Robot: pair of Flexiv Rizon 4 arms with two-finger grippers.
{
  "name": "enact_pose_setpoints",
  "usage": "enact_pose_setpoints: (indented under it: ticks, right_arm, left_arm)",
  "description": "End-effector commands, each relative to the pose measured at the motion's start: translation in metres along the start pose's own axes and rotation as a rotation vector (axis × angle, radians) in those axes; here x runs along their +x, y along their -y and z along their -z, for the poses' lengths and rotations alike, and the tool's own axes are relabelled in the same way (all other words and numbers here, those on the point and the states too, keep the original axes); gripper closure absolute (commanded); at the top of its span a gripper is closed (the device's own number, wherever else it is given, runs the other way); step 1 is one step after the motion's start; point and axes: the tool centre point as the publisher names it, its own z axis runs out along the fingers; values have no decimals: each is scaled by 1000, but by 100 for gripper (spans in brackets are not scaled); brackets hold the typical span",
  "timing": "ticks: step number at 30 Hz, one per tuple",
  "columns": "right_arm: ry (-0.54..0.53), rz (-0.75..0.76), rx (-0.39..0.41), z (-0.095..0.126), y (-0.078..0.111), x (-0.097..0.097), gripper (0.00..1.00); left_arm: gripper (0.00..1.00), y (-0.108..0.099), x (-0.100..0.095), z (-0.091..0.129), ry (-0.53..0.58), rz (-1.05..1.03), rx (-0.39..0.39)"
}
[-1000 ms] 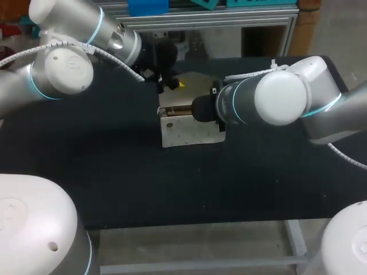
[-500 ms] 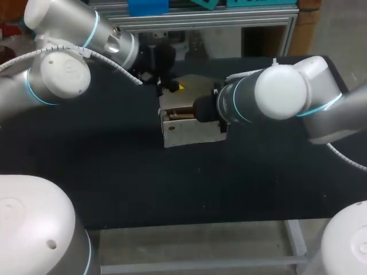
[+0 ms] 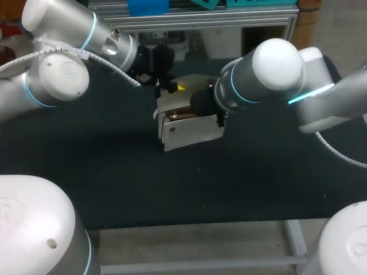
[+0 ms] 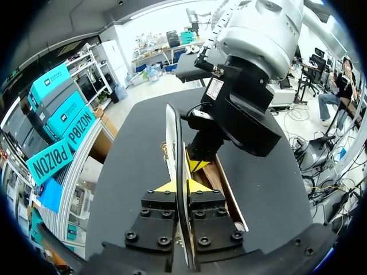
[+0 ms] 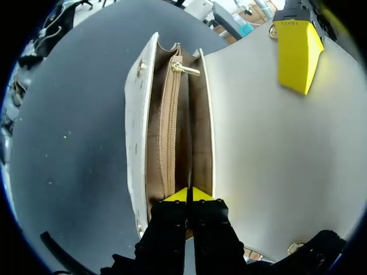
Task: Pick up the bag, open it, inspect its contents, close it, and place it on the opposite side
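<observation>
Bag (image 3: pixel 192 130) stands open on the black desk (image 3: pixel 114 172), about midway between its side edges and nearer the far edge. The left hand (image 4: pixel 179 184) has its yellow tips clamped from both sides on the edge of the raised cream flap (image 4: pixel 172 137). The right hand (image 5: pixel 189 195) sits at the bag's mouth with its tips pressed together; whether they nip an inner wall cannot be told. Compared with a second ago the right arm has swung toward the far edge, and the bag now sits skewed, its front panel slanting. Inside is tan lining and a zipped middle pocket, with its gold pull (image 5: pixel 184 69) at the end away from the right hand.
</observation>
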Motion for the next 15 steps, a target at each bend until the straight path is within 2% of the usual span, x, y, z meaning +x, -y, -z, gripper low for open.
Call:
enact_pose_setpoints:
  ticks: [1, 2, 6, 15]
  right_arm:
    - [-80, 8, -4, -14, 2, 1, 10]
    - [-81, 5, 1, -14, 2, 1, 4]
    - [-104, 4, -2, -17, 2, 4, 0]
    - [-121, 7, -1, -16, 2, 7, 0]
  left_arm:
    - [100, 1, 2, 4, 7, -6, 12]
    - [100, 1, 2, 4, 8, -8, 14]
    - [100, 1, 2, 4, 18, -18, 15]
    - [100, 4, 2, 5, 33, -36, 22]
